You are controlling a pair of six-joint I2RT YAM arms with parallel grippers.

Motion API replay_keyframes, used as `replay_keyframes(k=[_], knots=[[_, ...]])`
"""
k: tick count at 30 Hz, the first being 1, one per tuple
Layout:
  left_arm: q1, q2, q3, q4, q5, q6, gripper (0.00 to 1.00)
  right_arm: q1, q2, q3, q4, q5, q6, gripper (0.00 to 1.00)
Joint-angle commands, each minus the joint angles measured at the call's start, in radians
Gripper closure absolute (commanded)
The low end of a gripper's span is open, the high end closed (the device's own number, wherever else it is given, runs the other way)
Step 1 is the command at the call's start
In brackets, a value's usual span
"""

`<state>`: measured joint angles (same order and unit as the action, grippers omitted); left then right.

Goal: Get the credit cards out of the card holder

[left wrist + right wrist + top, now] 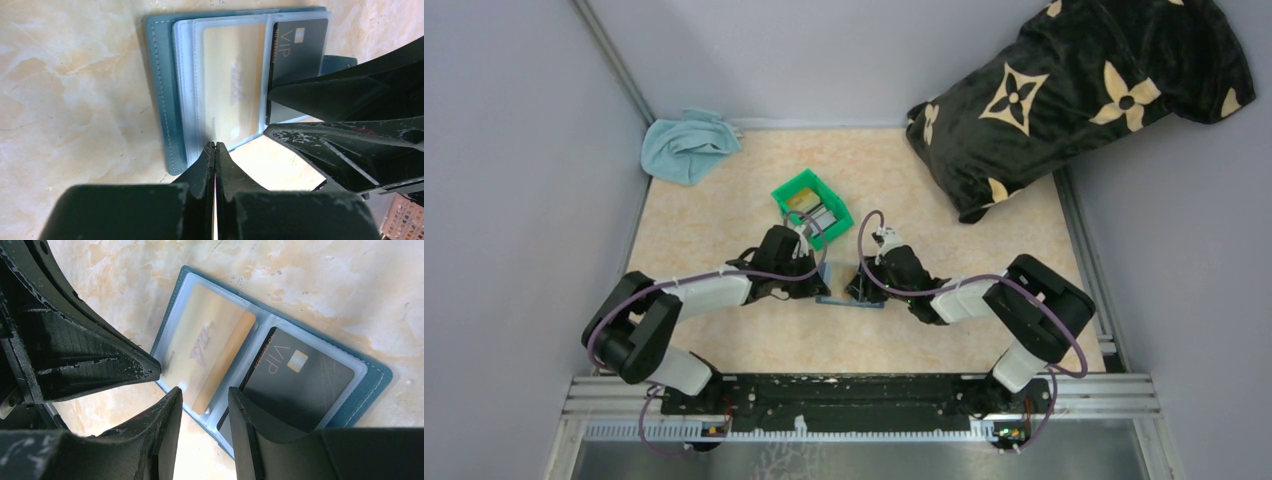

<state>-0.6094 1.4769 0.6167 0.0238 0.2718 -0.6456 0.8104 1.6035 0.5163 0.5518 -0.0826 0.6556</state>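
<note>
The holder (849, 299) is laid open near the middle of the tabletop (714, 210), seemingly pinned at its edge by the shut left pincer (215, 147) so the gold card (210, 345) can be drawn by the half-open, empty right pincer (205, 392).

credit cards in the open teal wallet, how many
2: a tan-gold plastic card in one clear sleeve, a dark grey VIP card in the next. More may hide behind.

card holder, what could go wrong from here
The right gripper stands open over the seam between the gold card and the dark VIP card, so closing may pinch the clear sleeve instead of a card. The left gripper, shut, meets only the edge of the card holder; a pull could drag it all.
</note>
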Motion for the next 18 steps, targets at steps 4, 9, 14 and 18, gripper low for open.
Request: replay_keyframes(k=[4, 9, 14, 18], knots=[[0.018, 0.058, 0.0, 0.01, -0.015, 0.029, 1.0, -0.034, -0.052, -0.025, -0.039, 0.013, -0.018, 0.6], [0.025, 0.086, -0.01, 0.03, -0.007, 0.023, 1.0, -0.04, -0.012, -0.015, -0.029, -0.005, -0.025, 0.6], [0.026, 0.094, -0.018, 0.038, 0.003, 0.025, 1.0, -0.04, 0.039, -0.005, 0.018, -0.048, -0.017, 0.6], [0.026, 0.112, -0.031, 0.079, 0.042, 0.006, 1.0, -0.04, 0.099, 0.018, 0.029, -0.07, -0.02, 0.6]])
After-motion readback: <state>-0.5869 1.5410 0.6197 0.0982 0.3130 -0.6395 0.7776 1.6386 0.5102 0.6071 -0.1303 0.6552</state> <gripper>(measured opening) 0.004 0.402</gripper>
